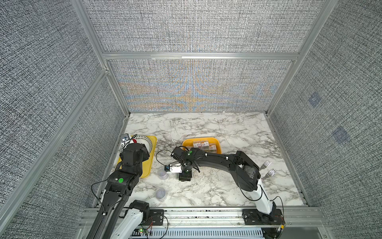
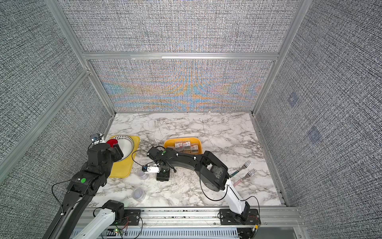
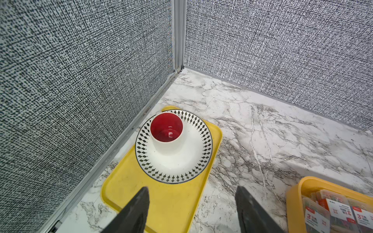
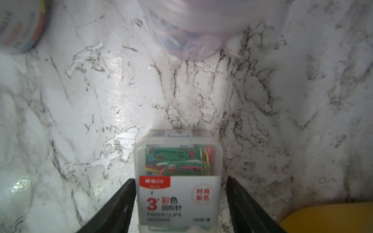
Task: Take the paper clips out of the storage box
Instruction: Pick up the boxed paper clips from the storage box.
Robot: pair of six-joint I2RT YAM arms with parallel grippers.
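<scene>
The yellow storage box (image 1: 217,142) (image 2: 167,143) stands mid-table with several labelled paper clip cases (image 1: 203,144) (image 3: 333,213) inside. My right gripper (image 4: 181,179) points down in front of the box, open. One clear case of coloured clips (image 4: 177,159) stands on the marble between its fingers, with a gap on each side. Two round clear tubs (image 1: 162,174) (image 1: 160,193) rest on the table to its left. Over the flat yellow tray, my left gripper (image 3: 192,188) hangs open and empty.
The flat tray (image 1: 147,167) at the left wall carries a diamond-patterned bowl (image 3: 181,161) with a red-lined cup (image 3: 166,129) in it. Two forks (image 1: 266,164) (image 1: 270,172) lie at the right, beside the right arm's elbow. Fabric walls enclose three sides.
</scene>
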